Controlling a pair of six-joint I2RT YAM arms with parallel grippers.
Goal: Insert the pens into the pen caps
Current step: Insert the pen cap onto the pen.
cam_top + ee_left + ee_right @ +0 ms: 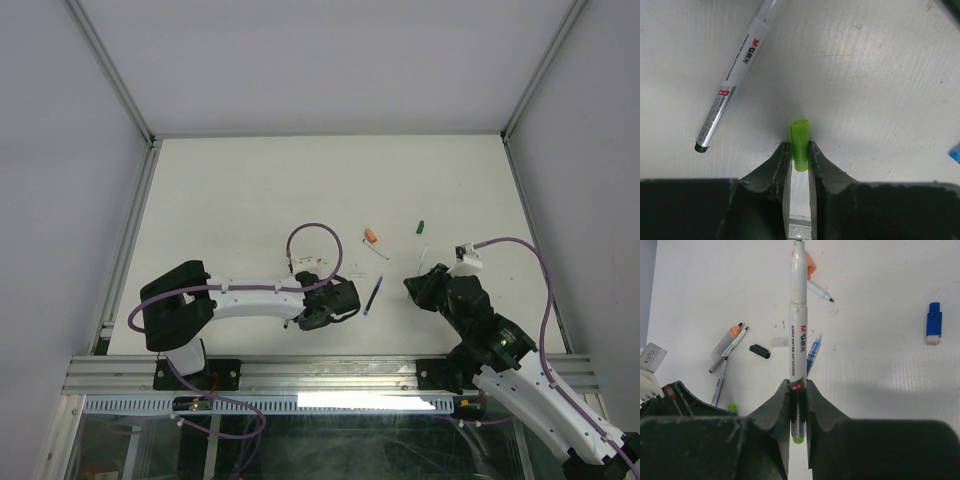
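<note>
**A:** State of the left pincer?

**B:** Clamped on the green cap. Both fingers press its sides. The near half sits between them and the far half sticks out ahead. I cannot tell whether it is clear of the desk.

**A:** Why hold it by the near end?

**B:** My reading is that this leaves the far end free to take a pen. Which end is the mouth is not resolvable.

**A:** Right pincer?

**B:** Clamped low on a white pen. The green butt shows below the fingers and the dark tip points straight away. A long free length probably makes it easier to aim the tip.

**A:** Do the two match?

**B:** Green butt, green cap, so likely a pair.

**A:** Anything else?

**B:** A grey pen lies on the desk up-left of the left pincer, apart from the cap. From the right wrist, a blue cap lies well right of the held pen and a black cap just left of it, both loose.
</note>
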